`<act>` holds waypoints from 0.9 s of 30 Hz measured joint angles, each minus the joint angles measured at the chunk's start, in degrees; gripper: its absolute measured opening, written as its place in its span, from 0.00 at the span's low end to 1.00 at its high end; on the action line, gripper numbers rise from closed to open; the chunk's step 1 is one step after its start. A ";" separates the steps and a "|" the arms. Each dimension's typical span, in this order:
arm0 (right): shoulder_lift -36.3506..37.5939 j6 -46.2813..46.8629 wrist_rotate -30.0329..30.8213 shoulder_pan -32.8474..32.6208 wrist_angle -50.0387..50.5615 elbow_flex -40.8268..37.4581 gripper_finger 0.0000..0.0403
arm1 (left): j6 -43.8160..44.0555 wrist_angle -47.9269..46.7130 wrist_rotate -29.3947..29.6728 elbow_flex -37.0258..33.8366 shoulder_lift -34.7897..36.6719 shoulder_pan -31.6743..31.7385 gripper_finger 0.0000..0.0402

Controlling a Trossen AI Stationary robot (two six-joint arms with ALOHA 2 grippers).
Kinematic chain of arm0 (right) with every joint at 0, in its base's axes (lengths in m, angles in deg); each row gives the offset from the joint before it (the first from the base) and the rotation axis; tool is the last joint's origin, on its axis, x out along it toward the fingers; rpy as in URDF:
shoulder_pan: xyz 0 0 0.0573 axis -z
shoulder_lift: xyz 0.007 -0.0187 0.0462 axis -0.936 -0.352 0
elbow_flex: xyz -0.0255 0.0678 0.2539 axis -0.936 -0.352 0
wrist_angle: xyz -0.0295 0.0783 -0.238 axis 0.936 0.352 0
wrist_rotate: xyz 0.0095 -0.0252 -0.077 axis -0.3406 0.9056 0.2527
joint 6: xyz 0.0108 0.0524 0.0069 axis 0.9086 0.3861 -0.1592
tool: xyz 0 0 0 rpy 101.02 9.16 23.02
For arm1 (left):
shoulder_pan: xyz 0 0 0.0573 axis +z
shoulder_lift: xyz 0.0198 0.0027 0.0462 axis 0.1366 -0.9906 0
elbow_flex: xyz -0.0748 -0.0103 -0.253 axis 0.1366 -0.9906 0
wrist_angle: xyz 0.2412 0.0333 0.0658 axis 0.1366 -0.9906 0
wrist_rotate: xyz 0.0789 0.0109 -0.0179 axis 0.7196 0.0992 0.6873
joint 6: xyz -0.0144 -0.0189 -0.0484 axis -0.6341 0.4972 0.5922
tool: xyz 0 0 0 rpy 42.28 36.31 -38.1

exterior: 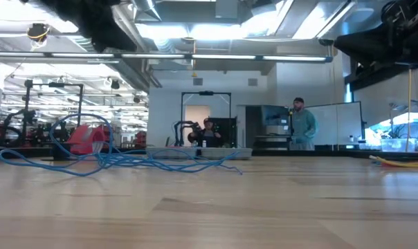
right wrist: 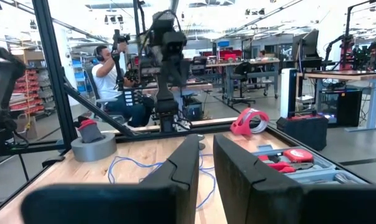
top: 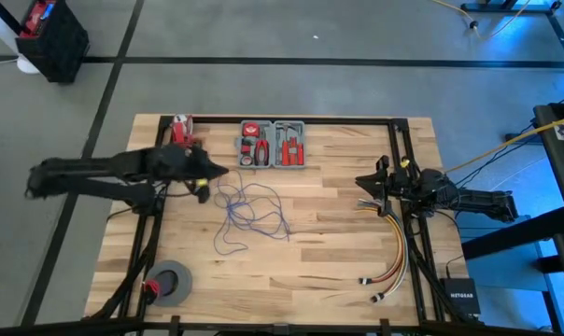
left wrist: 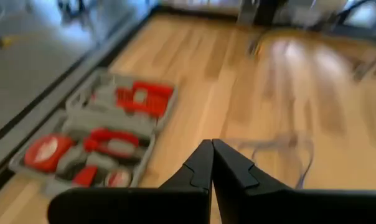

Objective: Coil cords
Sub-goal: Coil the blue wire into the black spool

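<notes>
While weighing the pick: the cords (top: 249, 213) look feather-light, limp and springy, far thinner than my fingers, so I judge they will slide and sag rather than hold any shape.
Where the cords lie: in a loose blue tangle on the bare wood, just ahead of and below my left gripper (top: 204, 182), well away from my right gripper (top: 371, 183) across the table (top: 329, 252).
Tangle shape: several overlapping loops, one standing up off the board in the low view (exterior: 81, 131), with loose tails trailing away from my left side.
Where I would take hold: at a crossing where strands bunch, so the pads meet more than one thin wire; a single strand could slip through. That is a judgement.
Fragility: small plug ends are too small to make out here; I would avoid pinching them.
Left gripper state: fingers pressed fully together, tips meeting in my wrist view (left wrist: 211, 163), nothing between them.
Left arm pose: stretched out level over the table edge, hanging above the board, with the tool case (left wrist: 94, 140) off to one side and a faint loop of cord beyond the tips.
Right gripper state: a narrow gap between the fingers (right wrist: 206, 168), holding nothing.
Right arm pose: waiting at its own side, beside the yellow and orange cable bundle (top: 394, 247), pointed toward the tangle.
Also nearby: grey tape roll (top: 170, 283) on my left arm's side.
</notes>
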 joint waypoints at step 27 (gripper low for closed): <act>0.00 -3.16 0.48 0.02 1.52 0.23 0.13 | 40.17 -36.08 9.86 8.66 -27.42 -18.29 0.16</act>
